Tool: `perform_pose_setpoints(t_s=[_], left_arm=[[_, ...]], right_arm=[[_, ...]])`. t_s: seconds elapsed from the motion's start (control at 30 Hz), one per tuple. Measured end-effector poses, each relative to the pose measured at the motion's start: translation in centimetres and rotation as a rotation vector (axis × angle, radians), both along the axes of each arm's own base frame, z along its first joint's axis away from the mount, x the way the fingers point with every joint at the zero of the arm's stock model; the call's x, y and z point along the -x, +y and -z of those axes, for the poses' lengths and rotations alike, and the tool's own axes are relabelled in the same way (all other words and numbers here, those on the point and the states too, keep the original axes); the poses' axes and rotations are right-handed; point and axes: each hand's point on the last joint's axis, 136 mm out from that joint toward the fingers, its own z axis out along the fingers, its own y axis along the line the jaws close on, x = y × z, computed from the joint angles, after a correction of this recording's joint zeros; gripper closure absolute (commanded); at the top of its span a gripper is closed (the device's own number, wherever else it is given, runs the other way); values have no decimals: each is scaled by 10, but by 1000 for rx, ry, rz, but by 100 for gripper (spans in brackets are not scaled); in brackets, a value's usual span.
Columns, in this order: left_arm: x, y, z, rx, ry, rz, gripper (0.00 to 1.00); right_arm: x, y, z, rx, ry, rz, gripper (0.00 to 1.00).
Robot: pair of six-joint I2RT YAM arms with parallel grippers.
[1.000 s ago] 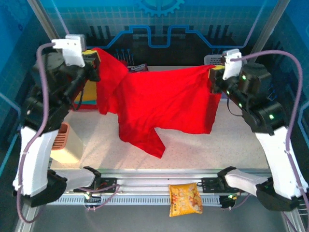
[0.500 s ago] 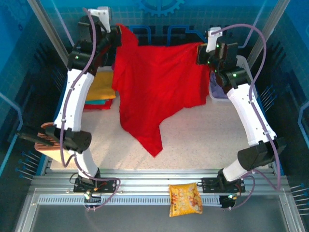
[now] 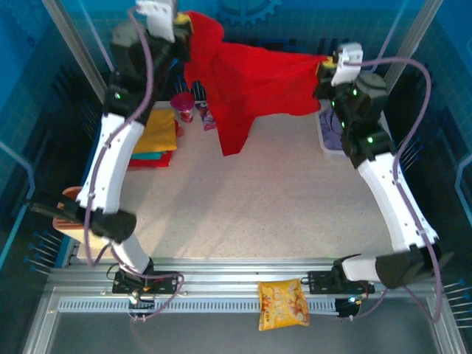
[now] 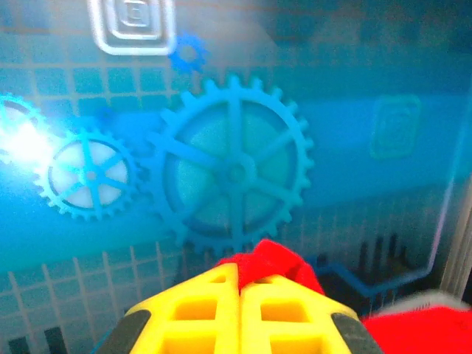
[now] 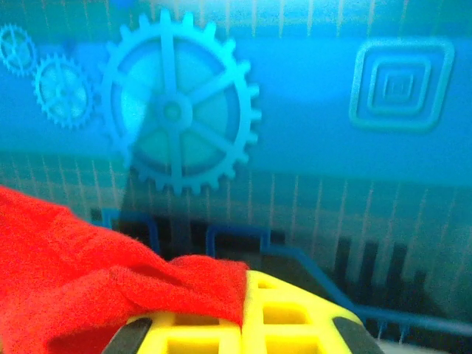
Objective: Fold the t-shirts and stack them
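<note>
The red t-shirt [image 3: 251, 81] has been lifted and carried toward twelve o'clock since the earlier frame. It is stretched nine-to-three between the left gripper [image 3: 184, 31], clamped on it at eleven o'clock, and the right gripper [image 3: 322, 68], clamped at one; slack cloth hangs toward six.

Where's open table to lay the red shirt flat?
Free: the wide middle and near tabletop, between the folded stack on the left, the white basket on the right and the front rail. Crowded: far left, where a pink cup stands beside the stack, near the hanging red shirt.
</note>
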Motion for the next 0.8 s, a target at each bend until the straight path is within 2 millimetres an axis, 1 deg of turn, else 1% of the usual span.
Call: perform_pose_setpoints(t_s=[0.03,0.1,0.13,0.17,0.2,0.27,0.33,0.4,0.47,0.5,0.57,0.63,0.67,0.73,0.8], left_arm=[[19,-16,15,-40,6,25,100],[60,-39,51,-98,39,86,100],[79,-42,69,-110,56,104,100],[96,-36,86,-116,70,100,100],[111,-25,104,-119,85,74,100],[137,-5,144,-128,123,11,100],[158,3,185,-138,178,-16,100],[172,6,227,-161,264,-37,100],[184,8,265,-201,349,-58,100],[191,8,282,-221,386,-66,100],[204,11,304,-252,441,-69,96],[215,12,317,-271,482,-65,92],[220,13,322,-277,502,-67,93],[226,14,332,-290,540,-75,94],[232,14,347,-321,591,-82,94]], right_arm=[[11,-1,19,1,42,-4,100],[31,-2,52,-2,118,-13,100],[41,-1,71,-8,164,-21,100],[50,0,89,-15,204,-33,100],[59,3,108,-23,250,-48,100],[76,14,157,-23,375,-84,100],[90,28,204,-2,508,-119,100],[105,37,249,19,650,-135,100],[124,36,288,16,796,-121,100],[134,33,305,8,865,-102,100],[151,26,329,-11,973,-61,99],[166,20,346,-27,1057,-27,98],[175,18,356,-33,1100,-14,97],[189,17,367,-41,1163,-4,96],[203,17,373,-37,1215,-1,95]])
